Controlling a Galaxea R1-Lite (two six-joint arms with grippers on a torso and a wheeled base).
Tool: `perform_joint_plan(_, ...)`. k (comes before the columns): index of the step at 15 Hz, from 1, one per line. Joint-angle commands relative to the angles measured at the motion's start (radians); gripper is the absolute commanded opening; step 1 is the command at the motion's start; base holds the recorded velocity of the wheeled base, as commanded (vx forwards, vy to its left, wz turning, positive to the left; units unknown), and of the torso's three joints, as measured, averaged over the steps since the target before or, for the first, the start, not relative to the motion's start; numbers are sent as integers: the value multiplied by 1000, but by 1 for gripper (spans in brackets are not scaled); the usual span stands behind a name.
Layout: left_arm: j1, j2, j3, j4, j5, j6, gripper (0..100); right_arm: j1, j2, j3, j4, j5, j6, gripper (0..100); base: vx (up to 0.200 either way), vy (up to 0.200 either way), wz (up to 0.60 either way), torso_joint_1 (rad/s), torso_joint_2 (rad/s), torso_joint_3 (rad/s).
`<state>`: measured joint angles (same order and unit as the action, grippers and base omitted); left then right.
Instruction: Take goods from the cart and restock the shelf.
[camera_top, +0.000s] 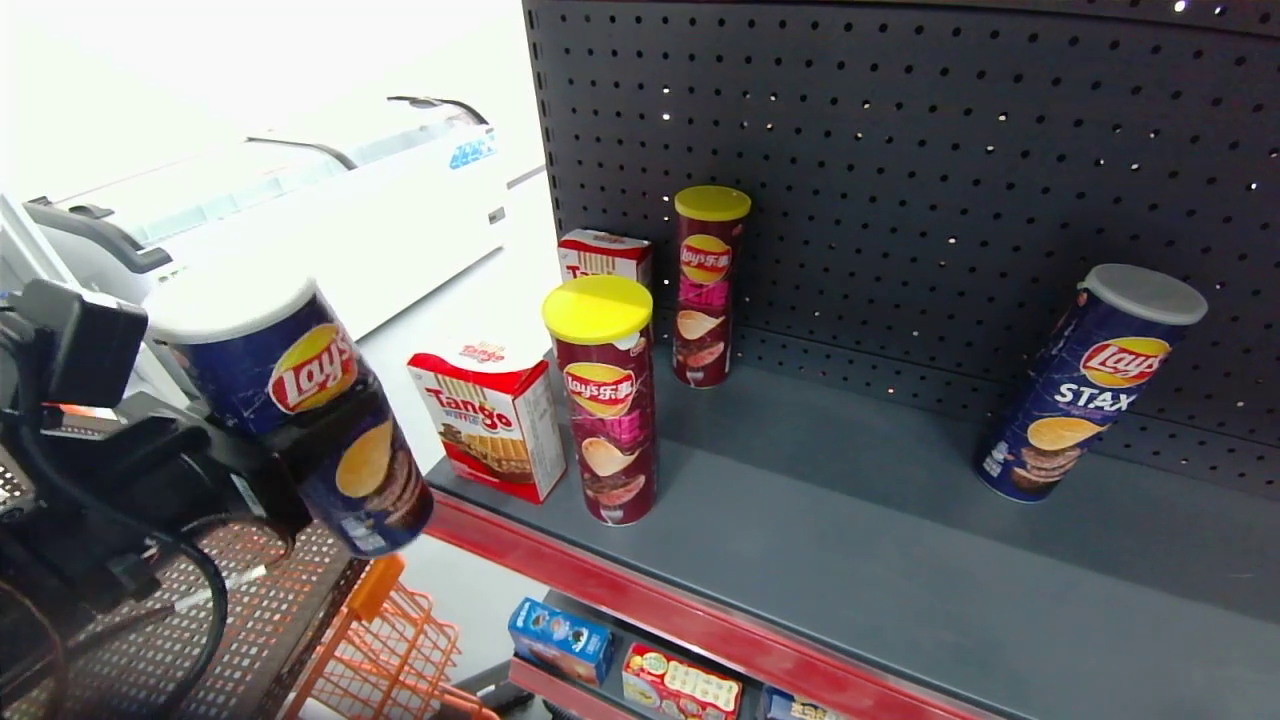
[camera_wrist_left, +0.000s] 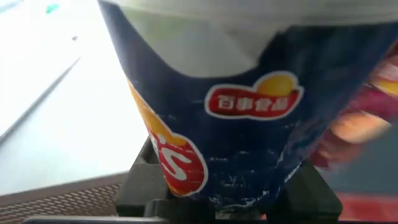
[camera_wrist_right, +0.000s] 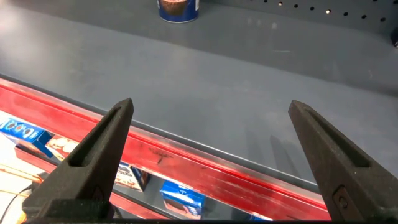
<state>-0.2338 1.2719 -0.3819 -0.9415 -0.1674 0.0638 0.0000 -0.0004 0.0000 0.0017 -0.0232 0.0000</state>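
My left gripper (camera_top: 325, 435) is shut on a blue chips can (camera_top: 290, 370) with a white lid, held tilted in the air left of the grey shelf (camera_top: 850, 540), above the orange cart (camera_top: 385, 650). In the left wrist view the can (camera_wrist_left: 249, 143) sits between the black fingers (camera_wrist_left: 146, 190) of the left gripper (camera_wrist_left: 227, 196). My right gripper (camera_wrist_right: 211, 109) stands open over the shelf's red front edge (camera_wrist_right: 186, 152), nothing between its fingers. A matching blue can (camera_top: 1085, 390) stands near the pegboard at the shelf's right; its base (camera_wrist_right: 178, 9) is seen in the right wrist view.
Two maroon cans with yellow lids (camera_top: 605, 400) (camera_top: 705, 285) and two red-white wafer boxes (camera_top: 495, 420) (camera_top: 603, 258) stand at the shelf's left end. A black pegboard (camera_top: 900, 150) backs it. Small boxes (camera_top: 560, 640) fill the lower shelf. A white freezer (camera_top: 330, 200) stands beyond.
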Motion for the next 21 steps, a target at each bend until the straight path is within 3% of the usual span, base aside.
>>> perform_joint_plan(1, -101, -138, -15, 104, -46, -16, 0, 0, 0, 0, 0, 0, 0, 100, 0, 0, 0, 0, 0, 0)
perform_joint_plan(3, -133, -187, -25, 216, -43, -15, 0, 0, 0, 0, 0, 0, 0, 100, 0, 0, 0, 0, 0, 0)
perform_joint_plan(4, -137, -204, -23, 233, -47, 7, 0, 0, 0, 0, 0, 0, 0, 100, 0, 0, 0, 0, 0, 0)
perform_joint_plan(5, -145, -204, -23, 233, -47, 14, 0, 0, 0, 0, 0, 0, 0, 100, 0, 0, 0, 0, 0, 0)
perform_joint_plan(8, -265, -195, -25, 231, -46, 21, 0, 0, 0, 0, 0, 0, 0, 100, 0, 0, 0, 0, 0, 0)
perform_joint_plan(11, -306, -174, -23, 231, -53, 21, 0, 0, 0, 0, 0, 0, 0, 100, 0, 0, 0, 0, 0, 0)
perform_joint_plan(13, -363, -154, -23, 228, -103, 19, 0, 0, 0, 0, 0, 2, -2, 100, 0, 0, 0, 0, 0, 0)
perform_joint_plan(17, -375, -124, -26, 227, -179, 21, 0, 0, 0, 0, 0, 5, -3, 100, 0, 0, 0, 0, 0, 0)
perform_joint_plan(18, -372, -121, -26, 227, -224, 21, 0, 0, 0, -2, 0, 5, -5, 100, 0, 0, 0, 0, 0, 0)
perform_joint_plan(21, -374, -117, -25, 227, -253, 21, 0, 0, 0, -2, 0, 5, -5, 100, 0, 0, -600, -4, 4, 2)
